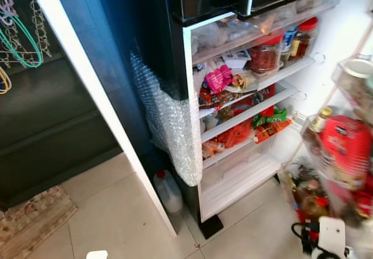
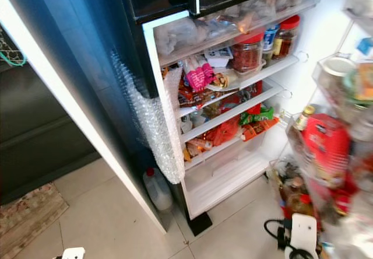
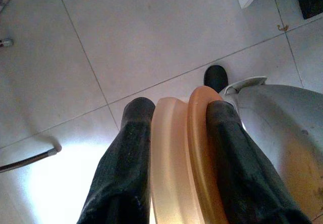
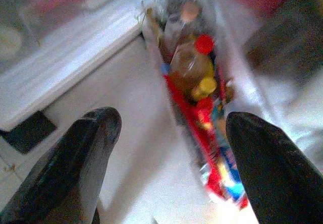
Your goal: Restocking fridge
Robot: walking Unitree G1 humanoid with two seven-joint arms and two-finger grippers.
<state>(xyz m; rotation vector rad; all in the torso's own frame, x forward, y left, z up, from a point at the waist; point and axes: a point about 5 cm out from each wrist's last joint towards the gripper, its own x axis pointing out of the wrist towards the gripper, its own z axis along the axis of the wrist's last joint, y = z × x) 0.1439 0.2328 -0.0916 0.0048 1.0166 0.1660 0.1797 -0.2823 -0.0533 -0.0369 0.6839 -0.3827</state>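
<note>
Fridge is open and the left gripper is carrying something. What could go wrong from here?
1. The left gripper pinches a smooth orange rounded item deep between its fingers, pointing at the floor; it could slip out.
2. The shelves look crammed with packets and jars, so pushing anything in may knock items loose.
3. The right gripper hangs open close to the packed door rack; a swing could hit its bottles.

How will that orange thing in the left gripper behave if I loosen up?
The orange item looks rigid, smooth and rounded, so probably slippery. The left gripper pinches it over tiled floor; loosened, it would likely drop and roll.
</note>
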